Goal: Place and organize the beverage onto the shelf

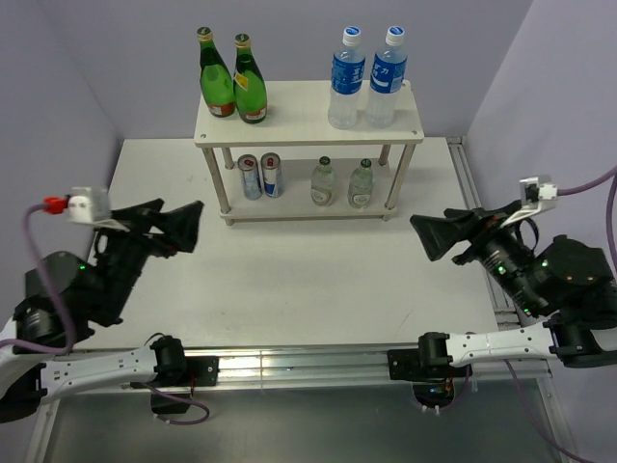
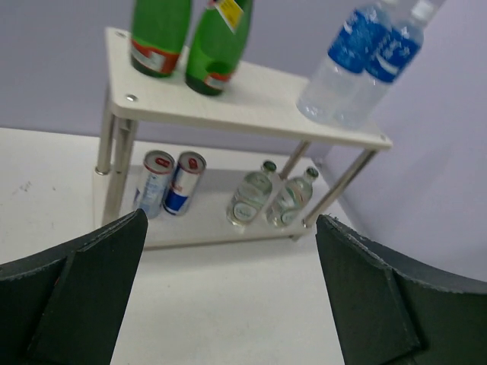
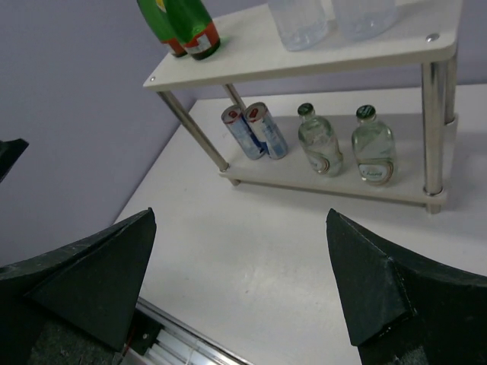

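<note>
The pale two-tier shelf (image 1: 307,123) stands at the back of the table. Its top board carries two green glass bottles (image 1: 233,85) on the left and two blue-labelled water bottles (image 1: 366,79) on the right. Its lower board holds two cans (image 1: 260,176) and two small clear glass bottles (image 1: 342,183). My left gripper (image 1: 183,230) is open and empty, well in front of the shelf's left end. My right gripper (image 1: 431,236) is open and empty, in front of its right end. The shelf also shows in the left wrist view (image 2: 251,106) and the right wrist view (image 3: 251,57).
The white table (image 1: 308,280) lies between the two grippers and the shelf. Lilac walls (image 1: 135,58) close in the back and both sides. A metal rail (image 1: 299,359) runs along the near edge by the arm bases.
</note>
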